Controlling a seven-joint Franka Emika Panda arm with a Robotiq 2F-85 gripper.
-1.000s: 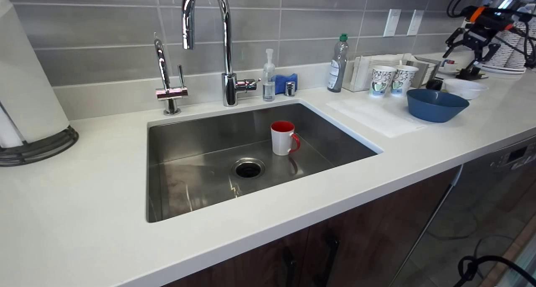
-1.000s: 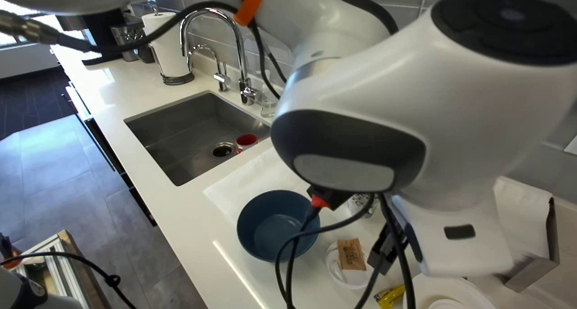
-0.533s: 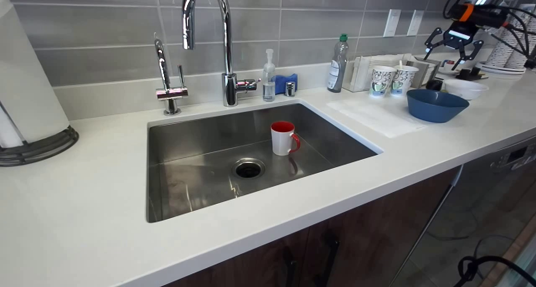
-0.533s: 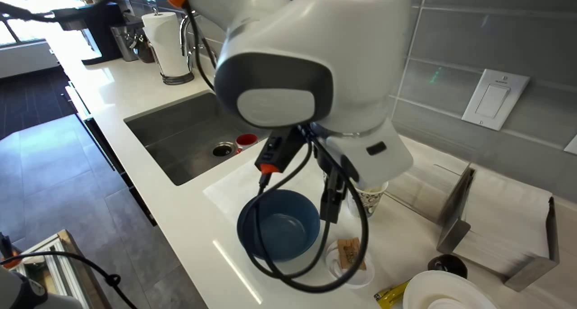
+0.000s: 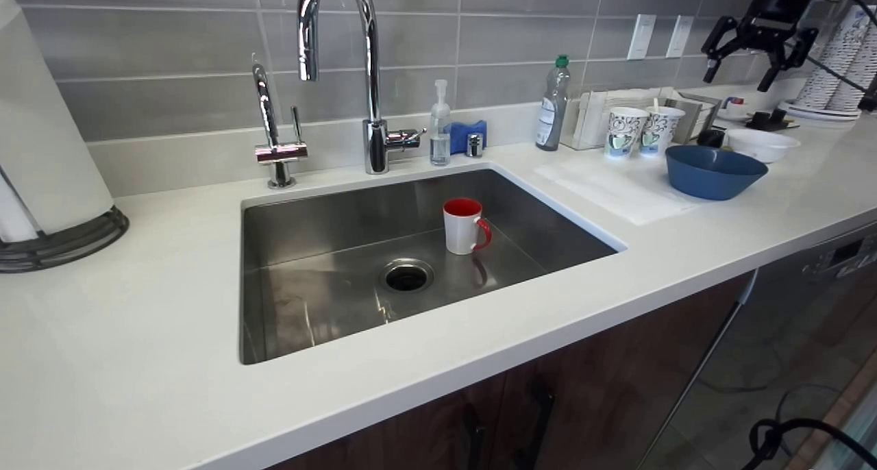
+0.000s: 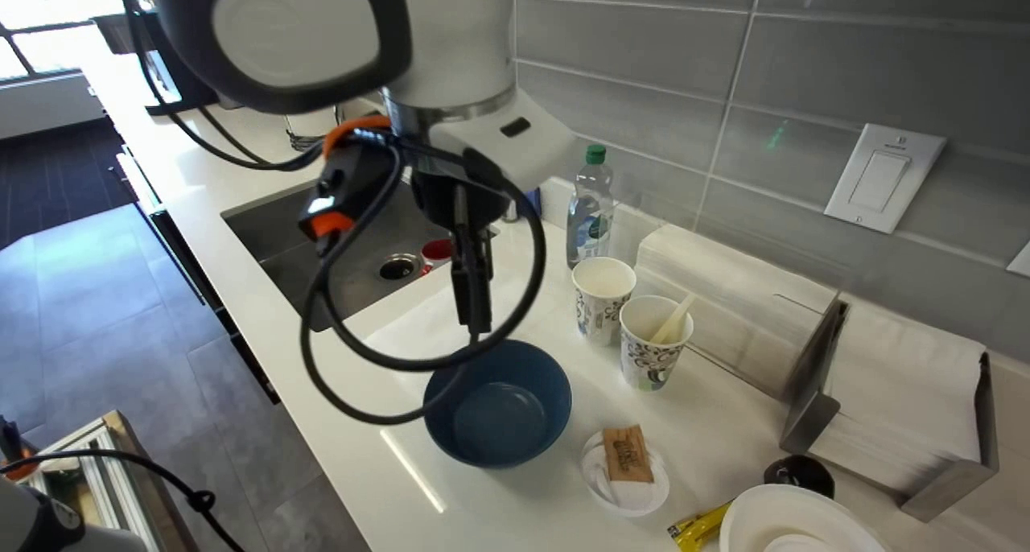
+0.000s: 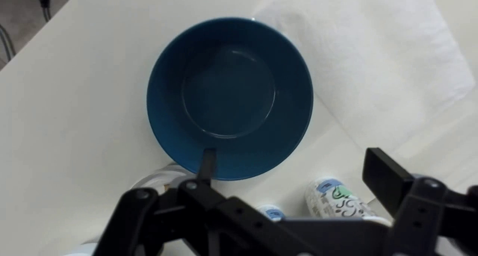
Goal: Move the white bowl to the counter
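The white bowl stands on the white counter, partly behind the blue bowl. In an exterior view the white bowl is cut off by the bottom edge, a little way from the blue bowl. A white sliver at the wrist view's lower left cannot be identified. My gripper is open and empty, raised above the counter. In an exterior view my gripper appears edge-on over the blue bowl's far rim. In the wrist view one finger of my gripper overlaps the blue bowl's rim.
Two paper cups stand near the wall, beside a napkin holder and a soap bottle. A small white dish holds a brown packet. A yellow packet lies nearby. A red-and-white mug sits in the steel sink.
The arm has swung toward the sink, and my gripper has moved from beside the small dish to above the blue bowl. The white bowl and other things have not moved.
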